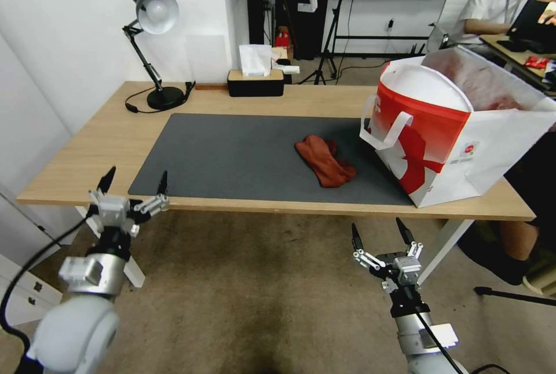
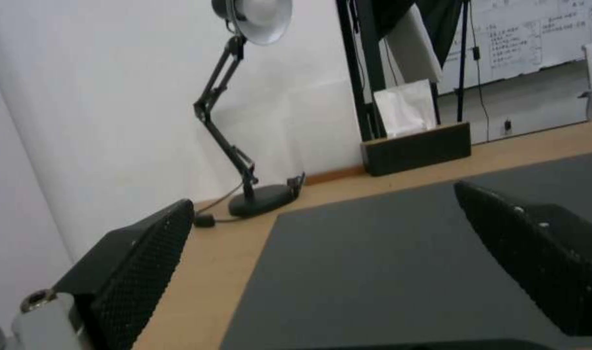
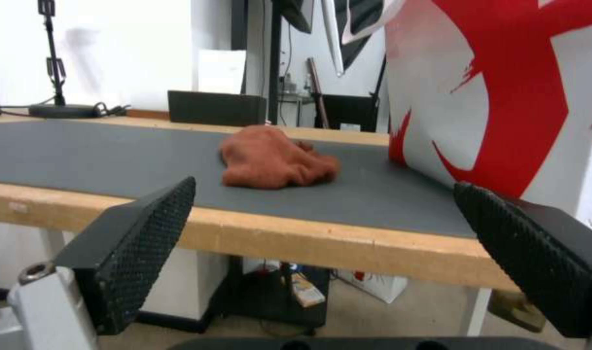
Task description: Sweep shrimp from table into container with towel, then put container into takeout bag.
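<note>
Both grippers, left (image 1: 136,182) and right (image 1: 379,233), hang short of the table (image 1: 104,148), jaws apart and empty. I see the towel (image 1: 324,160) on the mat, the bag (image 1: 457,131) beside it; shrimp apparently bagged, I judge it finished.

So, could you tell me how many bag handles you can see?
1: a white loop handle hangs on the takeout bag's red front, facing the towel. A second may be hidden.
</note>
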`<state>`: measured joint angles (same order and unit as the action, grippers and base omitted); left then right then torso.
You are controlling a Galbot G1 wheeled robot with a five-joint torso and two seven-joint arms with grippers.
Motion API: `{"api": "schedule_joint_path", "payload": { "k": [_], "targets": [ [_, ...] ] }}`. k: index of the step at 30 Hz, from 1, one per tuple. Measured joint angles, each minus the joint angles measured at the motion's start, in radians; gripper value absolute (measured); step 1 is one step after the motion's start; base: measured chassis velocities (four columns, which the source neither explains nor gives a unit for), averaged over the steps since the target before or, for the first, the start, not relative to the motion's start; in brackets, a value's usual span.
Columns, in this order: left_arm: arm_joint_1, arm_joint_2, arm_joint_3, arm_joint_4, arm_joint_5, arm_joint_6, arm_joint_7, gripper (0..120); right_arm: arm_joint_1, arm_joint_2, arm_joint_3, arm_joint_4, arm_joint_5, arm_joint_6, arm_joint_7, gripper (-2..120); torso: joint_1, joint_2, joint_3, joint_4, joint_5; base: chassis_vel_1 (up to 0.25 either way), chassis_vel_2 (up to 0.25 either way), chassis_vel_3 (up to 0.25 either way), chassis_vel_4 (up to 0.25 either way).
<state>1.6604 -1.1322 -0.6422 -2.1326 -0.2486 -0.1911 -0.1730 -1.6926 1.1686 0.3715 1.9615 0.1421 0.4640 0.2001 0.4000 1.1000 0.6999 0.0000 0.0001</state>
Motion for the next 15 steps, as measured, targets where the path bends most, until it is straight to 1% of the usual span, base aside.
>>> {"api": "schedule_joint_path", "payload": {
  "k": [1,3,6,7,10,15],
  "targets": [
    [0.013,-0.010,0.015,0.016,0.010,-0.024,-0.003,100,-0.003,0.003,-0.001,-0.005,-0.001,0.004,0.001,100,0.000,0.000,0.000,0.0000,0.0000,0.000,0.000,0.000,0.000],
    [0.017,-0.014,0.022,0.025,0.015,-0.035,-0.004,100,-0.005,0.005,-0.001,-0.008,-0.002,0.006,0.002,100,0.000,0.000,0.000,0.0001,-0.0001,0.000,0.000,0.000,0.000],
    [0.029,-0.034,0.058,0.077,0.033,-0.082,-0.006,100,-0.009,0.011,-0.003,-0.023,-0.009,0.011,0.013,100,0.000,0.000,0.000,0.0000,-0.0002,0.000,0.000,0.000,0.000],
    [0.029,-0.034,0.058,0.077,0.033,-0.082,-0.006,100,-0.009,0.011,-0.003,-0.023,-0.009,0.011,0.013,100,0.000,0.000,0.000,0.0000,-0.0002,0.000,0.000,0.000,0.000],
    [0.026,-0.039,0.067,0.118,0.048,-0.121,-0.006,100,-0.012,0.015,-0.004,-0.029,-0.014,0.012,0.021,100,0.000,0.000,0.000,0.0000,-0.0002,0.000,0.000,0.000,0.000],
    [0.027,-0.041,0.073,0.132,0.051,-0.133,-0.003,100,-0.015,0.021,-0.006,-0.034,-0.017,0.012,0.025,100,0.000,0.000,0.000,0.0000,-0.0001,0.000,0.000,0.000,0.000]
  ]
}}
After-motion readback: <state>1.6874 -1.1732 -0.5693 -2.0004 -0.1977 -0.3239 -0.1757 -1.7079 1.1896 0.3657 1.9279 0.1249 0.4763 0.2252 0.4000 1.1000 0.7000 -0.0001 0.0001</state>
